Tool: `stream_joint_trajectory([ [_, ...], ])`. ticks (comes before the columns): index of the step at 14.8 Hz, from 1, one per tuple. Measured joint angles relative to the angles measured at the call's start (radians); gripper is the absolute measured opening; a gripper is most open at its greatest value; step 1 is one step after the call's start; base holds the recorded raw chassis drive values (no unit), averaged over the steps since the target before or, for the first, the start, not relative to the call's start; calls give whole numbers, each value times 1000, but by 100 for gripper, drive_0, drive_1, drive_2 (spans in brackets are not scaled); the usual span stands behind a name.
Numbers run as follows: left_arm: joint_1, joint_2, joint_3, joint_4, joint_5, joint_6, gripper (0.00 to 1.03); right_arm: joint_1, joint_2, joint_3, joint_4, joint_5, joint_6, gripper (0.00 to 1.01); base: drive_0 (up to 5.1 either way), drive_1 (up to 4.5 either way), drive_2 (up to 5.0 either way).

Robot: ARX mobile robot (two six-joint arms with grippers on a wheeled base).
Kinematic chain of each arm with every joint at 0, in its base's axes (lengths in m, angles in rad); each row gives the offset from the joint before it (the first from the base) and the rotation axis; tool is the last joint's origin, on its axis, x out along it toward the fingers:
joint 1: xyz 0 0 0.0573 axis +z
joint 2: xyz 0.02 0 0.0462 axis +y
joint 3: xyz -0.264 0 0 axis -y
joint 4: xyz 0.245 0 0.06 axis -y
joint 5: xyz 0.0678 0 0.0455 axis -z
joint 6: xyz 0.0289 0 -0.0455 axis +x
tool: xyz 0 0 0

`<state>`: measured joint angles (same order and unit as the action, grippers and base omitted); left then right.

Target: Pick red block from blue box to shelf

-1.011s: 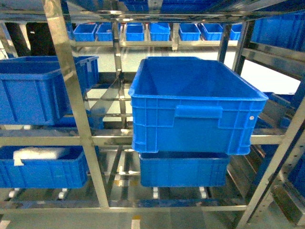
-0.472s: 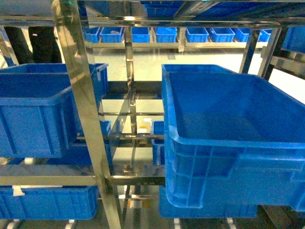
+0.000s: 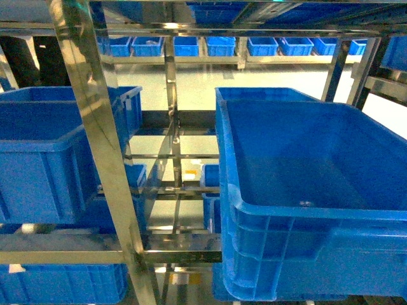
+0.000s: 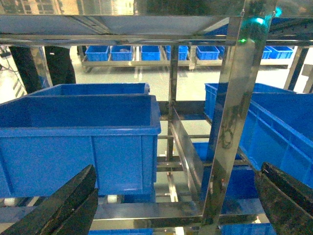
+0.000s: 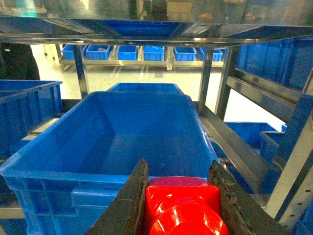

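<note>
Compared with half a second ago, the head view sits a touch closer: the large dark blue ribbed crate [image 3: 305, 210] on the right fills more of the lower frame, and the shiny stainless-steel shelf [image 3: 95, 146] post leans further left. A full second ago the same crate stood well back and centred. In the right wrist view the small glossy red plastic block [image 5: 185, 205] is clamped between the two dark fingers of the right gripper [image 5: 182, 203], its round stud facing the camera, held just before the crate's near rim and above it. The crate's interior lies open beyond, bounded by a steel rail on the right and by the tier overhead, which leaves a low band of free height. The left gripper [image 4: 171, 208] shows its fingers spread wide at the bottom corners of its view, with nothing between them; a shelf post stands close ahead, between a second dark blue crate [image 4: 78, 142] on the left and the big one at right. The turquoise tub is not in any view.
</note>
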<state>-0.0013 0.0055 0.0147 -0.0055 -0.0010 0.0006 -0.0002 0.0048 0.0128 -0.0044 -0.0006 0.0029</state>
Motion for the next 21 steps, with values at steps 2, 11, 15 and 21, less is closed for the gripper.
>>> stream_joint_trajectory([
  [2,0,0,0,0,0,0,98,0,0,0,0,0,0,28,0,0,0],
  [11,0,0,0,0,0,0,98,0,0,0,0,0,0,28,0,0,0],
  [15,0,0,0,0,0,0,98,0,0,0,0,0,0,28,0,0,0],
  [21,0,0,0,0,0,0,98,0,0,0,0,0,0,28,0,0,0],
])
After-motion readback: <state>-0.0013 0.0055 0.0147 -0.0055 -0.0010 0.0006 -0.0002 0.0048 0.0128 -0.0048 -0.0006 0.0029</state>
